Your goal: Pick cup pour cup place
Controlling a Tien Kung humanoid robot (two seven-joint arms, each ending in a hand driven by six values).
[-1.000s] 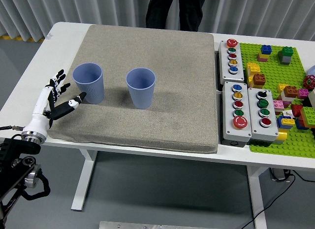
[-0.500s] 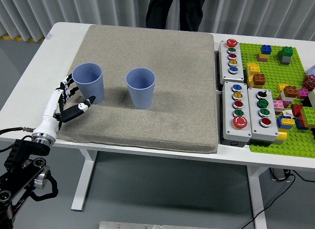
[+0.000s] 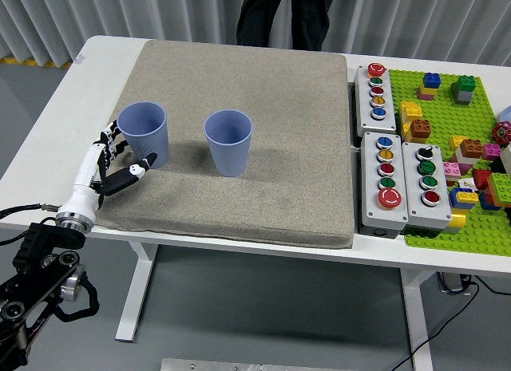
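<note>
Two pale blue ribbed plastic cups stand upright and well apart on a thick beige foam mat (image 3: 263, 179) that covers most of the white tabletop (image 3: 80, 92). That spacing probably gives a hand room to close round one cup without knocking the other, and the soft mat likely keeps them from sliding.

The left blue cup (image 3: 144, 133) sits in the left middle of the frame; the second blue cup (image 3: 228, 141) is toward the centre, open mouth up, seemingly meant to receive the pour.

The robot's left hand (image 3: 112, 165) comes in from the lower left with its fingers spread and nothing held. The thumb tip lies just beside the lower right of the left cup's base, and the other fingertips (image 3: 106, 138) are at the cup's left wall, so the cup stands in the open gap of the hand. Whether any finger touches it cannot be told. The posture reads as a pre-grasp bracket.

At the right of the frame lie grey push-button boxes (image 3: 397, 179) and a green brick baseplate (image 3: 463, 148), clear of the cups. A person in dark trousers (image 3: 279, 16) stands at the top edge.
</note>
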